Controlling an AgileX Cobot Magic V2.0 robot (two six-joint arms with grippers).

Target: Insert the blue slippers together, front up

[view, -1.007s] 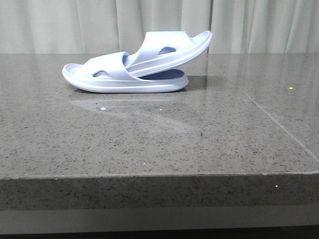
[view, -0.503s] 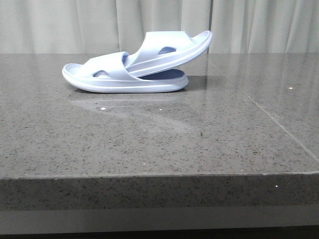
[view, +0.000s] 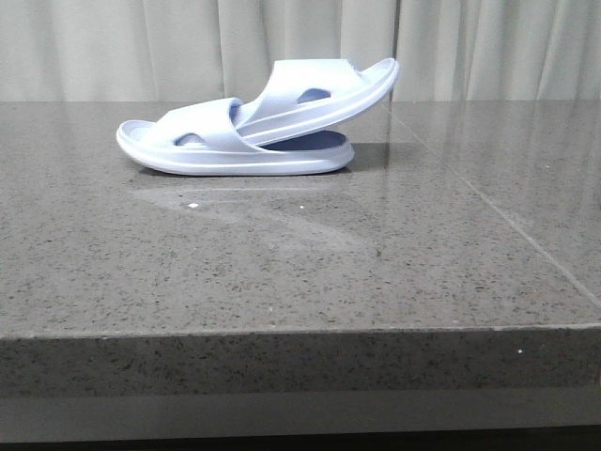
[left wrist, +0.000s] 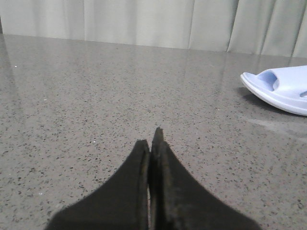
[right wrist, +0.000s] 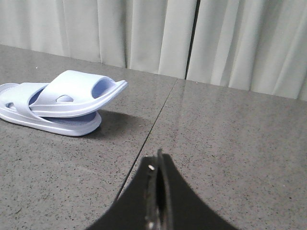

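Note:
The blue slippers [view: 254,127] lie at the back of the grey stone table. One rests flat with its toe to the left. The other [view: 324,94] is pushed under the first one's strap and tilts up to the right. The right wrist view shows the same pair [right wrist: 57,103] far off from my right gripper [right wrist: 159,155], which is shut and empty. In the left wrist view only the flat slipper's toe [left wrist: 283,88] shows, well away from my left gripper [left wrist: 152,136], also shut on nothing. Neither gripper appears in the front view.
The grey speckled stone table [view: 282,272] has a seam line [view: 507,225] running on its right side. Its front edge [view: 300,331] is near the camera. Pale curtains [view: 188,47] hang behind the table.

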